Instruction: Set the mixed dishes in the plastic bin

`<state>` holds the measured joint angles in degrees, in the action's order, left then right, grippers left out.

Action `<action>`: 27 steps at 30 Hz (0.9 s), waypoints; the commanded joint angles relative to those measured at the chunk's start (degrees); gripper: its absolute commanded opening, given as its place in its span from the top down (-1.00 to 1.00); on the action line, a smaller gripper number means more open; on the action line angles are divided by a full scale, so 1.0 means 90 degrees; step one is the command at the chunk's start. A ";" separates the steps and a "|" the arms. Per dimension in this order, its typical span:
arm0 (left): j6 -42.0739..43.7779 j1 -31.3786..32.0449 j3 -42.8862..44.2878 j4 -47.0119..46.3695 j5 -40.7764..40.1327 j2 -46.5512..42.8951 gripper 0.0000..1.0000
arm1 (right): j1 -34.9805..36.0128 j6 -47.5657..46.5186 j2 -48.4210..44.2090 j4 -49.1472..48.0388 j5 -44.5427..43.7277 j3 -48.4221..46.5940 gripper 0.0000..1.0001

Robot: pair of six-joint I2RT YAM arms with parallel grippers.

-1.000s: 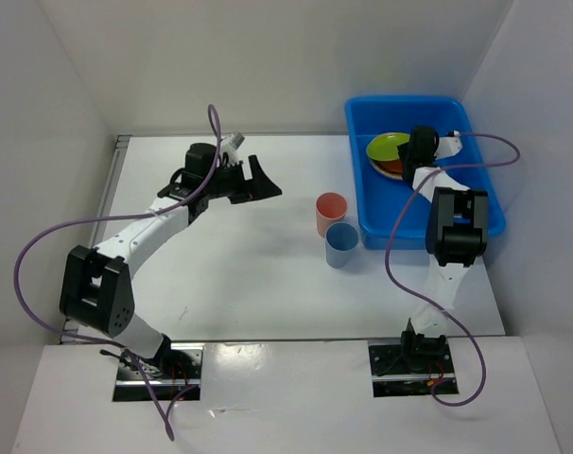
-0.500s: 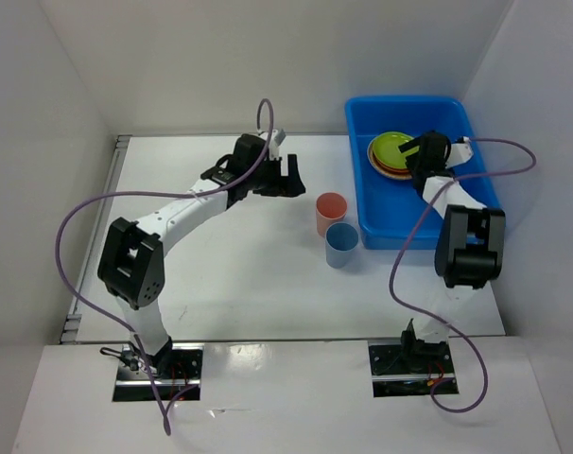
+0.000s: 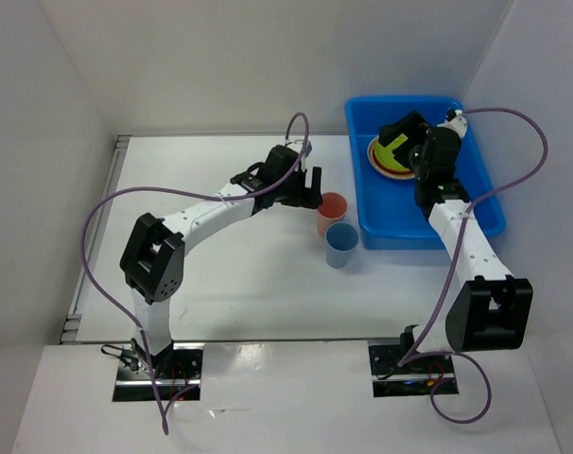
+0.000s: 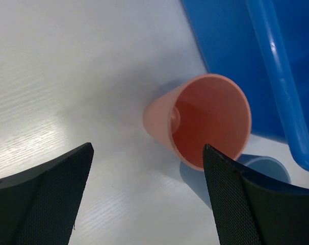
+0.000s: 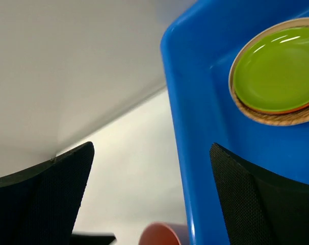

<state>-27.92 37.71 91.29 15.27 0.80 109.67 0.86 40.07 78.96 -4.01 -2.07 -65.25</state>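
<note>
The blue plastic bin (image 3: 400, 100) stands at the back right and holds a stack of dishes: a lime green plate (image 3: 392, 154) over an orange plate, on a woven tray (image 5: 277, 118). My right gripper (image 3: 400, 140) hovers open above that stack, with nothing between its fingers (image 5: 246, 204). Left of the bin, a salmon-pink cup (image 3: 332, 213) and a blue cup (image 3: 342, 244) stand upright on the table. My left gripper (image 3: 310, 187) is open just left of the salmon-pink cup (image 4: 205, 120). In the left wrist view, one finger (image 4: 236, 204) reaches the cup's rim.
The bin's left wall (image 5: 195, 127) rises close beside both cups. White walls close in the table at the back and sides. The left arm's purple cable (image 3: 107, 203) loops over the left half of the table.
My left arm has swung right across the table to the salmon-pink cup. My right gripper has opened, lifted off the plate stack and turned leftward; its elbow has dropped toward the near right.
</note>
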 commanded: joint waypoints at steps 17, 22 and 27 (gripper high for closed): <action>-0.0979 -0.1621 -0.2260 -0.0720 0.0018 -0.2459 -0.95 | 0.2812 -0.3523 0.0826 0.3189 0.0284 -0.1900 -0.86; -0.1233 -0.2217 -0.2906 -0.1081 0.0701 -0.2586 -0.95 | 0.3741 -0.3652 0.1636 0.3990 -0.1087 -0.2358 -0.86; -0.1233 -0.2568 -0.3121 -0.1159 0.0829 -0.2702 -0.95 | 0.3801 -0.3526 0.1979 0.4049 -0.1655 -0.2359 -0.83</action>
<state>-37.98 15.90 62.83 7.88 5.32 86.91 35.57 9.08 96.16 29.36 -9.50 -84.44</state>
